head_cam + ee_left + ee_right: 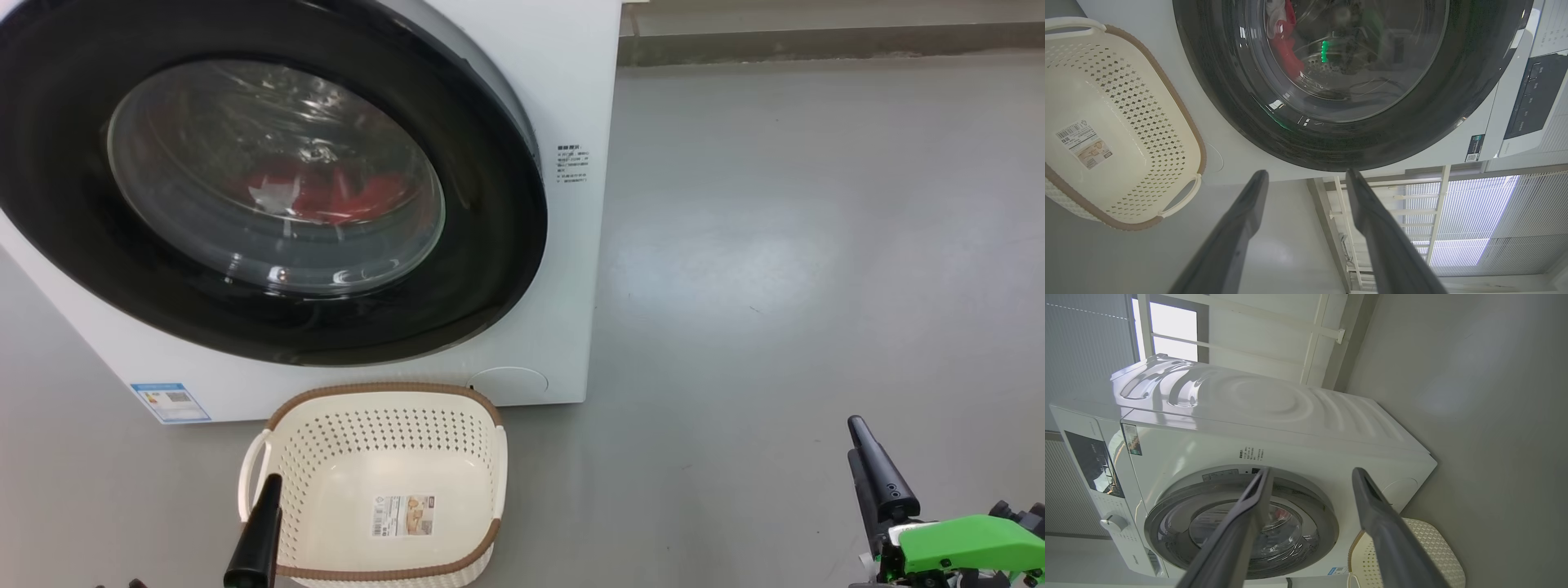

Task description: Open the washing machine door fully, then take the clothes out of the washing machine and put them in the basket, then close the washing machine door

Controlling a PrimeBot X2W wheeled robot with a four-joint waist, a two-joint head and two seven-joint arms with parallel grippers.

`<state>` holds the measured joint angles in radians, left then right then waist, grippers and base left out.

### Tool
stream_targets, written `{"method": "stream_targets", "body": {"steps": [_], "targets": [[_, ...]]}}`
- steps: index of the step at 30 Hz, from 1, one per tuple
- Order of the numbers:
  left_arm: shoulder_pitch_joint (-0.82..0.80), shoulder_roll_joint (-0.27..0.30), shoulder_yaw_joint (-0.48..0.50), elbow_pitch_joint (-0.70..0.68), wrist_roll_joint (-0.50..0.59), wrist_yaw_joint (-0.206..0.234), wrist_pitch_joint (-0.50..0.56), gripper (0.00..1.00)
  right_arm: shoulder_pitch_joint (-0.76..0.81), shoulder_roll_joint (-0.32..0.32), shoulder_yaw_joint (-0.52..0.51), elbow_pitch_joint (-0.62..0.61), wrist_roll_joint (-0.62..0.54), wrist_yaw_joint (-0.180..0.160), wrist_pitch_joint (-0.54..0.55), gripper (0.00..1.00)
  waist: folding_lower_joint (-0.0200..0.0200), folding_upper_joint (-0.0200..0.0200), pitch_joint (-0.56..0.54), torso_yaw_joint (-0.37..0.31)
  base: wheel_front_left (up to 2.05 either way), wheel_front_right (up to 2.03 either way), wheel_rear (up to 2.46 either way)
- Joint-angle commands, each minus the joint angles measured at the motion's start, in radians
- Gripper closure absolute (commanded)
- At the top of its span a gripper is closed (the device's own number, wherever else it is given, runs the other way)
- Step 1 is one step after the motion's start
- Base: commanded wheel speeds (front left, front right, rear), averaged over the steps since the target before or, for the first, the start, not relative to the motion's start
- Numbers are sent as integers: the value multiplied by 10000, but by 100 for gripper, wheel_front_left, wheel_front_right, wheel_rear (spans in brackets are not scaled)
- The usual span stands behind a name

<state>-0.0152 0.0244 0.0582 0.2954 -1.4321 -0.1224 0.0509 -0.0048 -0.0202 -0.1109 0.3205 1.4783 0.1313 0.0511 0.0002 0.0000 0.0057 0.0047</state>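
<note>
The left tool (1306,173) and the right tool (1311,470) are both hanging empty, fingers apart, short of the washing machine door (490,245), which is sitting shut over the red clothes (326,192) in the drum. Opening it is probably calling for a hook behind the rim's edge and a wide swing, and the empty basket (384,392), standing just before the washing machine (563,73), is possibly crowding that arc.
</note>
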Motion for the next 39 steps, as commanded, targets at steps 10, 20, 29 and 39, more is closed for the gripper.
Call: {"method": "stream_targets", "body": {"steps": [10, 20, 29, 39], "targets": [[-32, 153, -17, -594, 1741, -27, -380, 0, -106, -208, 281, -429, -1229, 0, -399, 0, -1, 0, 7, 37, 0, 0, 0], [15, 164, -206, -887, 3377, 74, -676, 0, -82, -299, 468, -516, -2451, -1, -693, 0, -1, 0, 28, 54, 0, 0, 0], [79, 173, -400, -1066, 4616, 241, -912, 0, -44, -389, 652, -532, -3476, -1, -928, 0, -1, 0, 16, 53, 0, 0, 0], [90, 184, -584, -1256, 5969, 390, -1208, 0, -43, -466, 814, -547, -4752, -2, -1222, 0, -1, 0, 62, 80, 0, 0, 0]]}}
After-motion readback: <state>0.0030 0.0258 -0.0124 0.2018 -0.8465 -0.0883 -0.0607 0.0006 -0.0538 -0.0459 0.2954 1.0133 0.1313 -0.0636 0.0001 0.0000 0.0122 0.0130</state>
